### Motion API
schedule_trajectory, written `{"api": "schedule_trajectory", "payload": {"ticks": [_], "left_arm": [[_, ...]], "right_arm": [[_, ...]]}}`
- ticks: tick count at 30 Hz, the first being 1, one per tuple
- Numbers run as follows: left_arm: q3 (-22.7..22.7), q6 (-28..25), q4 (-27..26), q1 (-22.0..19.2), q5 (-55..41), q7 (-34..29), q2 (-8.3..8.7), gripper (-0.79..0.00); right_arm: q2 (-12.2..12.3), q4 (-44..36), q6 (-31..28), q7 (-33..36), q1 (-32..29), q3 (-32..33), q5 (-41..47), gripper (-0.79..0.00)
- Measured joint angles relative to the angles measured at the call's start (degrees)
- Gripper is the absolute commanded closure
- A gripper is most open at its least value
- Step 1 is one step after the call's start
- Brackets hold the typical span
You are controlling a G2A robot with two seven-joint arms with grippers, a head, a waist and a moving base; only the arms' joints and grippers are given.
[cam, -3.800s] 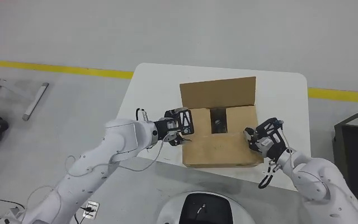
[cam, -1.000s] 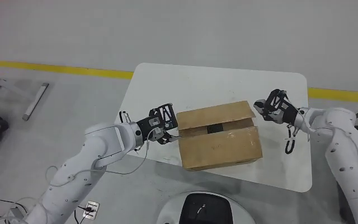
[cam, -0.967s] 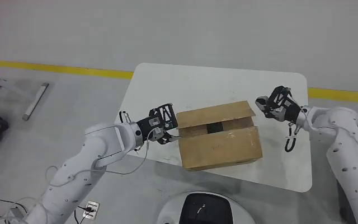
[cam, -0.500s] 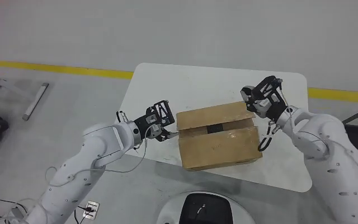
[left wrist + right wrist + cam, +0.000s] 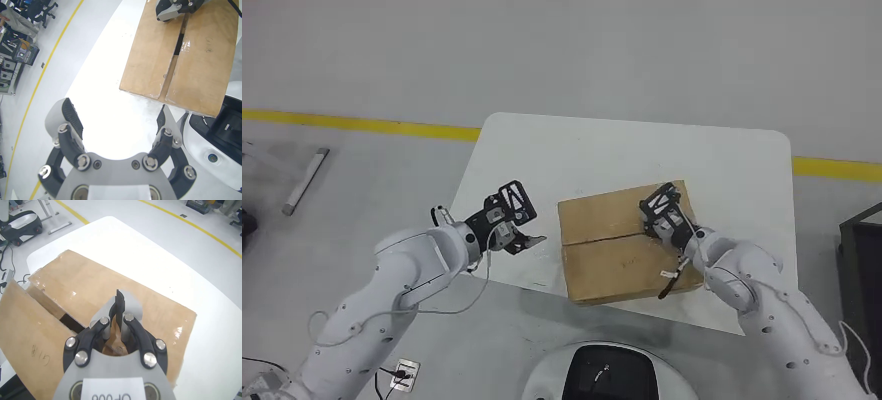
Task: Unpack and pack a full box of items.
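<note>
Top view: box (image 5: 612,250) sits near the table's (image 5: 572,150) front edge. Right gripper (image 5: 119,300), closed and empty, rests on its far flap; left gripper (image 5: 116,109) gapes beside it. Stiff, probably heavy cardboard, best gripped by flap edges at the seam.

I see the brown cardboard box (image 5: 614,255) just right of centre in the top view, sitting flat and turned slightly askew. Its two long top flaps (image 5: 612,215) are folded down, meeting along a seam with a narrow dark gap midway.
</note>
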Motion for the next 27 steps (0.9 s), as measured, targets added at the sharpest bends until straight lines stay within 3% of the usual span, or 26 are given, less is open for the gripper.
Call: {"api": "schedule_trajectory", "payload": {"ticks": [8,14,21,27], "left_arm": [[0.6,-1.1,-0.7,0.0,0.4,-0.3,-0.1,-0.785],[1.3,-1.9,-0.9,-0.6,0.3,-0.8,-0.16,-0.785],[3.0,-2.4,-1.3,-1.1,0.4,-1.4,-0.29,-0.785],[3.0,-2.4,-1.3,-1.2,0.4,-1.5,-0.29,-0.785]], "right_arm": [[-0.2,-0.4,2.2,-2.3,-1.6,1.7,-0.5,0.0],[1.4,-6.9,5.9,-5.2,-4.1,10.8,-0.4,0.0],[4.0,-8.3,6.5,-2.1,-12.9,22.2,-3.6,0.0],[4.8,-8.8,4.9,-1.9,-19.8,24.8,-4.3,0.0]]}}
